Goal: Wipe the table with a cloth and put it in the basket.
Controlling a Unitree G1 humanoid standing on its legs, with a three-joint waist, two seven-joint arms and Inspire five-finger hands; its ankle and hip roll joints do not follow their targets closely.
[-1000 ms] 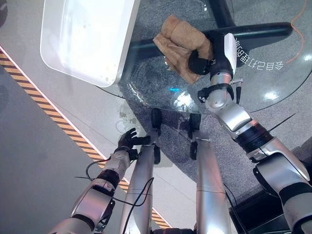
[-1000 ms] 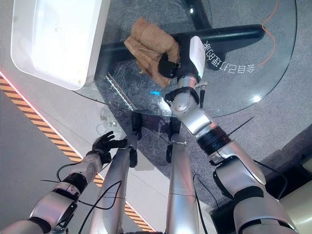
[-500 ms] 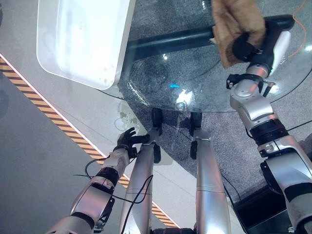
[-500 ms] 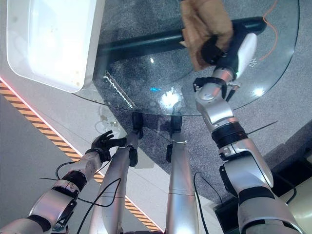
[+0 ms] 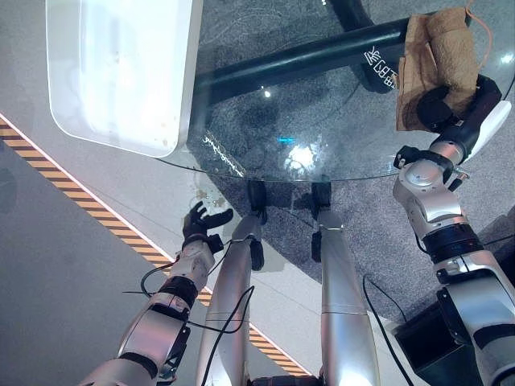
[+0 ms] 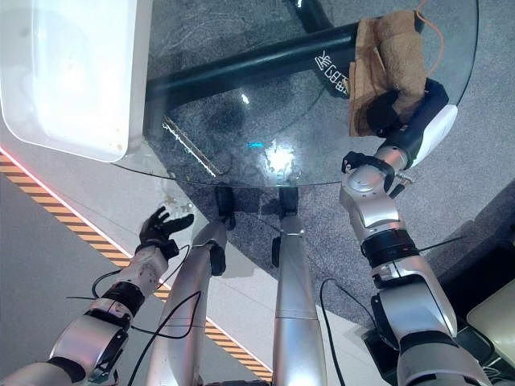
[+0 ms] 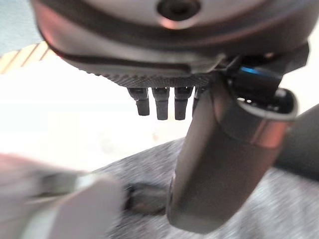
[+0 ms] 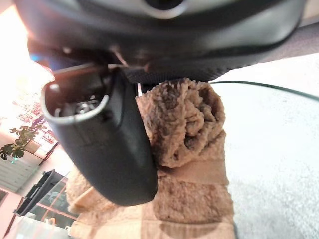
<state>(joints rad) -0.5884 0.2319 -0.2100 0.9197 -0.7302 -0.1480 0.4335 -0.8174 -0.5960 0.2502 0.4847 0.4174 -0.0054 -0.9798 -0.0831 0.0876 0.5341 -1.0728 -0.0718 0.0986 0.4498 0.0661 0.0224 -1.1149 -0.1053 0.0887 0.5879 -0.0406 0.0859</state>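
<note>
Brown cloth (image 5: 434,68) sits at approx. 2 o'clock on the glass desk (image 5: 322,121), right hand (image 5: 438,104) fingers curled into it. Soft, light, floppy; you'd keep the bunched middle. Left hand (image 5: 201,225) spread, empty and moving.

Speckled grey floor (image 5: 72,297), striped tape (image 5: 72,199)

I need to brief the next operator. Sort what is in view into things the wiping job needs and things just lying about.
For the job:
- brown cloth, bunched in the right hand
- round glass table
- white basket on the table's left part

Not for the job:
- striped floor tape
- left hand, empty and moving below the table's edge
</note>
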